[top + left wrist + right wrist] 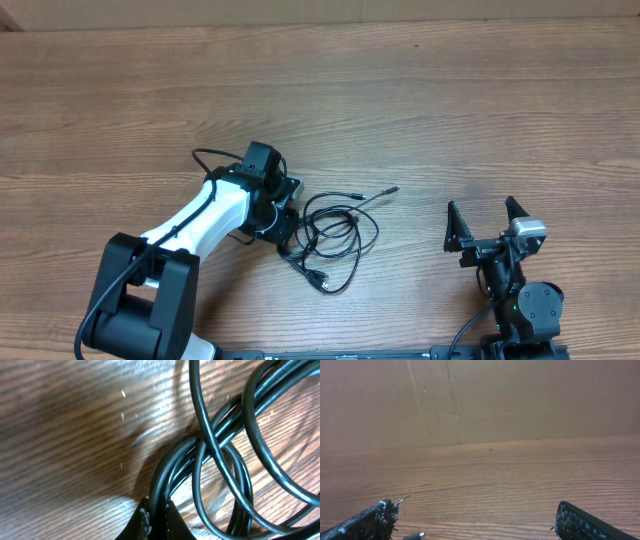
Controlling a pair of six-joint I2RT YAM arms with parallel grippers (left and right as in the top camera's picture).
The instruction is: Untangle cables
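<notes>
A tangle of thin black cables (338, 232) lies in loose loops on the wooden table just right of my left arm. One plug end (390, 190) points to the upper right, another (318, 283) lies at the lower edge of the tangle. My left gripper (287, 230) is down at the tangle's left side. In the left wrist view the left gripper (158, 521) is shut on a bundle of cable strands (220, 435) that run up between its fingers. My right gripper (487, 222) stands open to the right, apart from the cables, with nothing between its fingers (370, 522).
The wooden table (450, 90) stretches bare behind and to both sides of the tangle. A brown cardboard wall (480, 400) stands along the table's far edge. A small plug tip (415, 536) shows at the bottom of the right wrist view.
</notes>
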